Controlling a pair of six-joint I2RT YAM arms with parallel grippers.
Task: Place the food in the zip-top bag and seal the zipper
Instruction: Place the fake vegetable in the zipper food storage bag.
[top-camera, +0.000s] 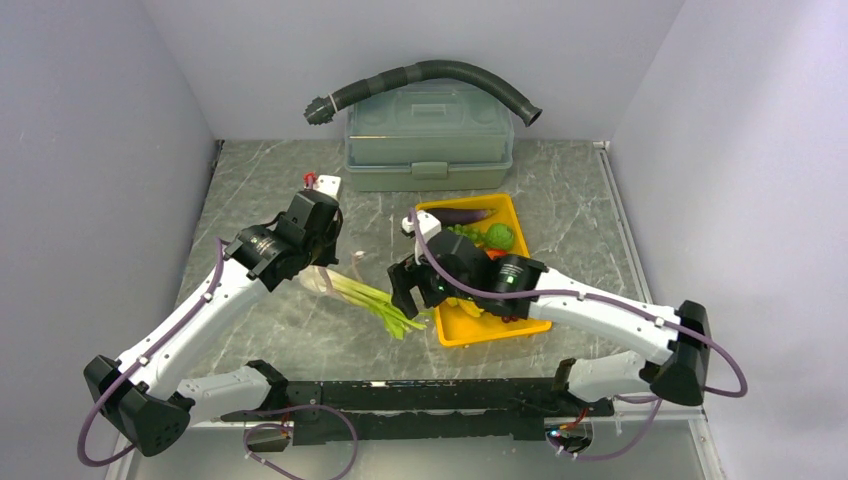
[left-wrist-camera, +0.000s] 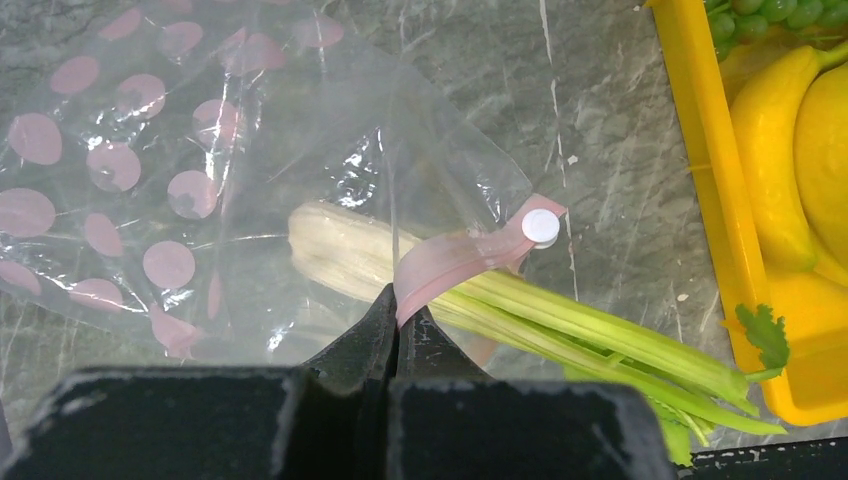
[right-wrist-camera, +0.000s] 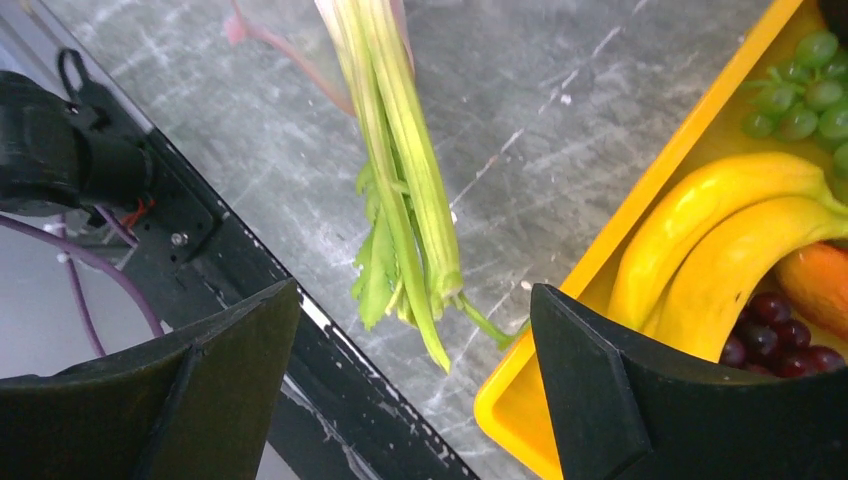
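Celery (left-wrist-camera: 560, 310) seen half inside zip-top bag (left-wrist-camera: 150, 180), greens out on surface (left-wrist-camera: 620, 150); zipper (left-wrist-camera: 450, 260) pinched in closed left claw (left-wrist-camera: 395, 330); right claw (right-wrist-camera: 415, 300) spread open, empty; bananas (right-wrist-camera: 720, 230) not yet taken from yellow tray (right-wrist-camera: 520, 400); bag unsealed

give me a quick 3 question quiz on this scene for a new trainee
1. True or false: the celery lies wholly inside the zip-top bag.
2. The left claw is shut on: A the celery, B the zipper, C nothing.
3. Fill in: the right claw, above the celery's green end, is ____ (open or shut).
Key: 1 false, the green end sticks out of the mouth; 2 B; 3 open.
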